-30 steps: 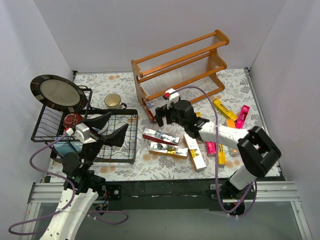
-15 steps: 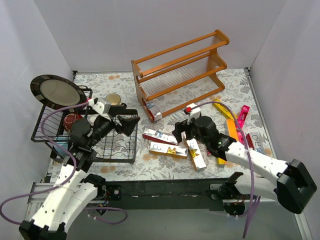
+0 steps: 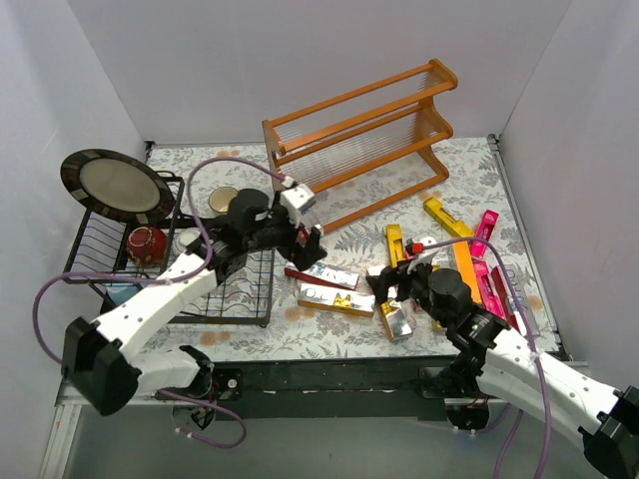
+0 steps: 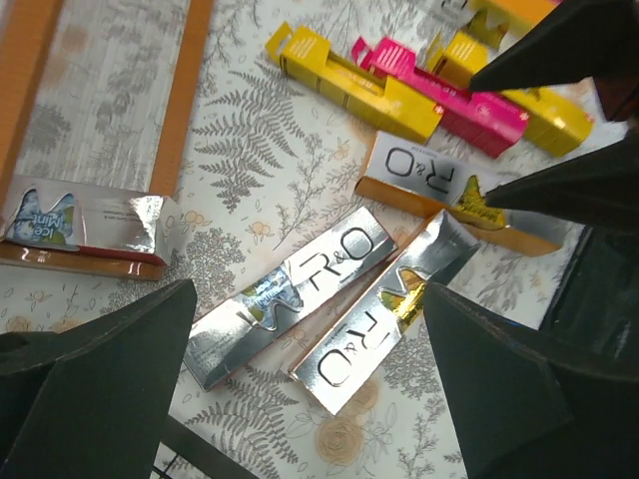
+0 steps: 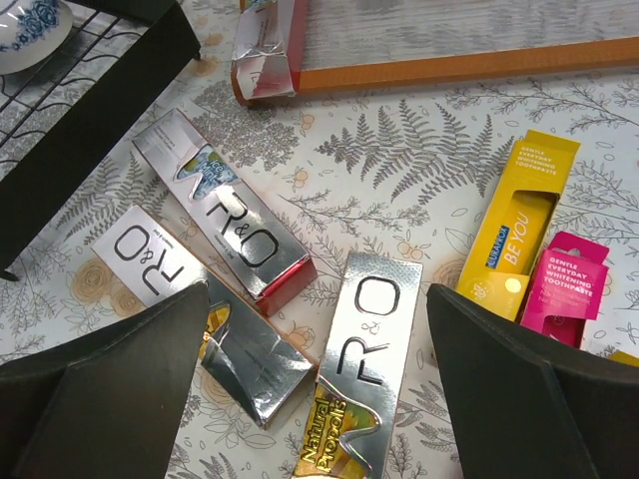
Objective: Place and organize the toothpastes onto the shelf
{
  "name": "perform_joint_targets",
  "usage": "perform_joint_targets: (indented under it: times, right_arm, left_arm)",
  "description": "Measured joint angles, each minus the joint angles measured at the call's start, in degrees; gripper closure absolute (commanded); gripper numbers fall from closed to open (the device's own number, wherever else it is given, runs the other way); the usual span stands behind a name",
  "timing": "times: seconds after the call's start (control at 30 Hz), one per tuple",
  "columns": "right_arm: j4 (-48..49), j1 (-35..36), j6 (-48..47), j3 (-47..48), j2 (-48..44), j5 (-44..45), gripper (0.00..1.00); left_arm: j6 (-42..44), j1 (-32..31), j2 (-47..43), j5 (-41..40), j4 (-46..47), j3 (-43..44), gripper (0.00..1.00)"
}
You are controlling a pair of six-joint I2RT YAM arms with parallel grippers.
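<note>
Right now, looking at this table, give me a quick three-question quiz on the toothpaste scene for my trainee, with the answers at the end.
1. True or false: the right gripper is shut on a carton.
2. Multiple choice: which is closer to the shelf? A, the left gripper; B, the right gripper; C, both equally.
3. Count: how many cartons show R&O lettering in the right wrist view?

Key: 1, false, its fingers are wide apart and hold nothing; 2, A; 3, three.
</note>
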Motion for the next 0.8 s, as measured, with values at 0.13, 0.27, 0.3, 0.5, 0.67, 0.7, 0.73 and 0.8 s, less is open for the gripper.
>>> perform_joint_targets:
  times: [0.13, 0.27, 0.3, 0.5, 0.67, 0.7, 0.73, 0.8]
  right_arm:
    - [0.22, 0.11, -0.02, -3.78, -6.8, 1.42, 0.02]
    - [-0.09, 0.2, -0.04, -5.99, -12.68, 2.51, 0.02]
    - [-0.22, 0.2, -0.07, -6.25, -13.9, 2.78, 0.02]
    - [-1.79, 0.2, -0.09, -7.13, -18.69, 4.48, 0.02]
    - [-3.48, 0.2, -0.11, -7.89, -21.03, 5.79, 0.02]
    - [-3.63, 0.2, -0.11, -8.0, -21.27, 6.03, 0.02]
    - [-3.87, 0.2, -0.11, -8.02, -21.46, 6.21, 0.02]
    - [-4.17, 0.2, -0.11, -8.02, -21.73, 6.43, 0.02]
  left_arm:
    - [6.34, -5.44, 8.79, -5.2, -1.97, 3.43, 0.02]
    - [12.79, -9.46, 16.37, -9.22, -3.1, 5.51, 0.02]
    - [14.51, -10.34, 18.05, -9.99, -3.26, 5.7, 0.02]
    - [23.63, -13.31, 25.75, -12.72, -5.62, 7.82, 0.02]
    - [28.09, -13.6, 31.52, -13.97, -8.09, 12.5, 0.02]
    - [28.7, -13.6, 32.5, -14.45, -8.46, 13.07, 0.02]
    - [29.16, -13.6, 33.35, -14.82, -9.01, 13.49, 0.02]
    - [29.62, -13.6, 34.42, -14.97, -9.84, 14.36, 0.02]
